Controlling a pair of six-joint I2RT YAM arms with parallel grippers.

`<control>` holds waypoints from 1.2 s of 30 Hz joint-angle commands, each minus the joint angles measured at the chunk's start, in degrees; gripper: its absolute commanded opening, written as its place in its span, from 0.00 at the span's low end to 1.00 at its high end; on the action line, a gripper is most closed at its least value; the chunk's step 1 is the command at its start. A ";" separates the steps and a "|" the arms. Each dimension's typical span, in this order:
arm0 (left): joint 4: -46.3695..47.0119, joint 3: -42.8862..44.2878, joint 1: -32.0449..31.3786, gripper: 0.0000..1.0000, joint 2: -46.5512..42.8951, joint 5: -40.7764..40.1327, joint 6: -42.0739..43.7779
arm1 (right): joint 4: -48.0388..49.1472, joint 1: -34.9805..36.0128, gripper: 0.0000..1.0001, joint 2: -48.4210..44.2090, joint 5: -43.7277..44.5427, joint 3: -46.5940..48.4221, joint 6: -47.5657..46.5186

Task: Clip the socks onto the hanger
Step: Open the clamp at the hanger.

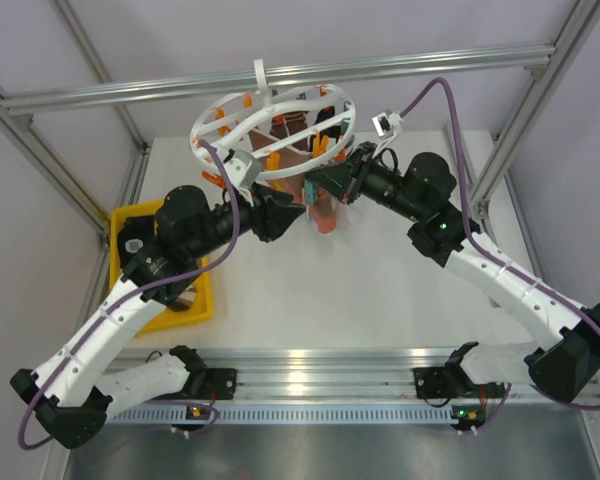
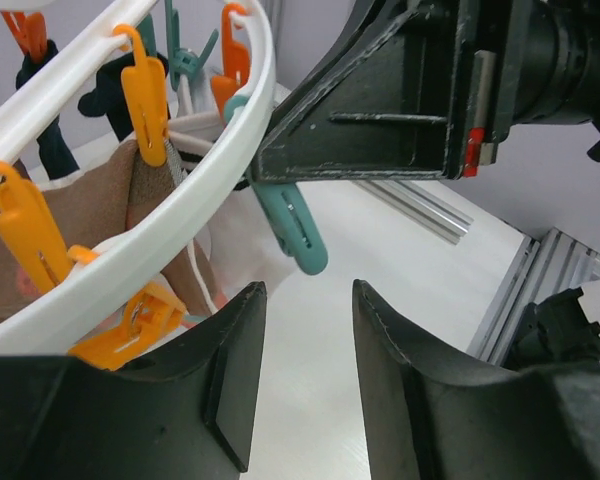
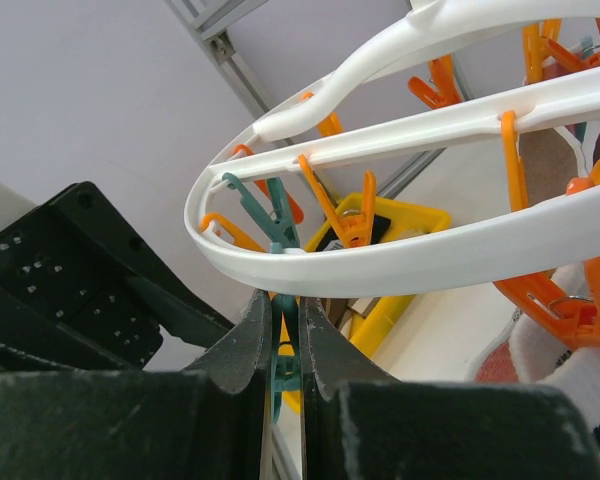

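12 o'clock: hanger [image 1: 275,125] over tabletop [image 1: 310,300], brown sock [image 2: 80,215] already hung; right hand [image 3: 283,300] pinching teal clip [image 2: 298,228] at rim; left hand [image 2: 308,300] spread, empty. Likely best: hold the clip squeezed, feed next cuff deep before releasing.

Hanger [image 1: 280,176] over table [image 1: 330,290] rear-ctr, tray [image 1: 202,305] at L edge

The arms [image 1: 110,320] show white links [image 1: 510,285], black joints [image 1: 185,225], purple cables [image 1: 237,215]; the left tool [image 2: 307,340] is black, wedge-fingered.
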 commanded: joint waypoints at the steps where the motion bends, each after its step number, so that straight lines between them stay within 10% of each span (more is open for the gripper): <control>1: 9.17 -0.90 -3.10 0.45 -0.09 -6.80 1.80 | 1.28 0.15 0.00 0.90 1.51 1.39 0.10; 18: 16.13 0.24 -8.12 0.43 7.29 -15.07 3.64 | 2.77 0.50 0.00 -0.33 1.60 -0.19 1.41; 29: 16.22 0.33 -9.00 0.01 7.21 -15.86 9.71 | -0.65 0.77 0.00 -0.51 1.16 -1.16 -1.13; 36: 15.87 0.15 -9.35 0.00 7.21 -13.49 12.26 | -1.09 1.03 0.14 0.72 0.90 -0.63 -1.57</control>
